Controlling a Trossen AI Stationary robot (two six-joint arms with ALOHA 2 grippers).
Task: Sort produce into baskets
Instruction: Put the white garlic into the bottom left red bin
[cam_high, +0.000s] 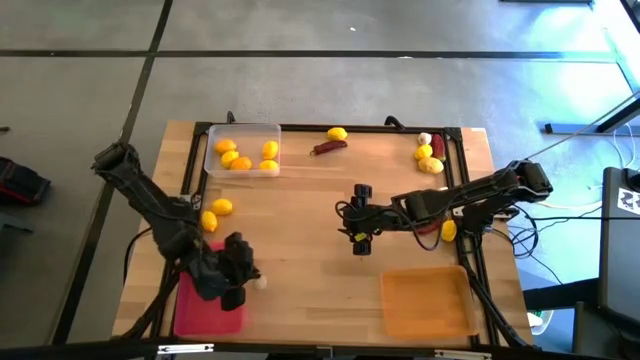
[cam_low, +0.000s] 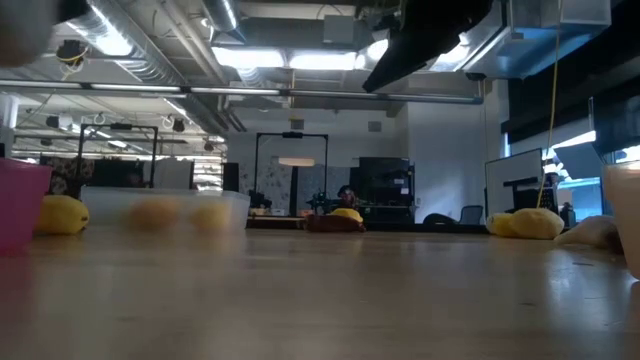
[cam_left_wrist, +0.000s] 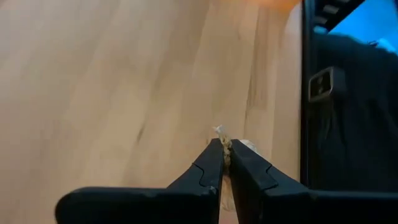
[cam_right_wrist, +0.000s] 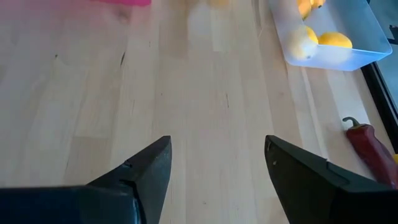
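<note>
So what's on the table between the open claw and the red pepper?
Nothing: the high view shows bare wood between the right gripper and the chili pepper; the right wrist view agrees.

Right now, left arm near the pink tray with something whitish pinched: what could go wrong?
1. The left hand pinches a garlic bulb only by its papery tip; it may tear loose and drop short of the pink tray.
2. The hand sits at the tray's edge, so a release could land on the table.
3. The right hand hangs open mid-table, empty; crossing paths with the left arm is possible.
</note>
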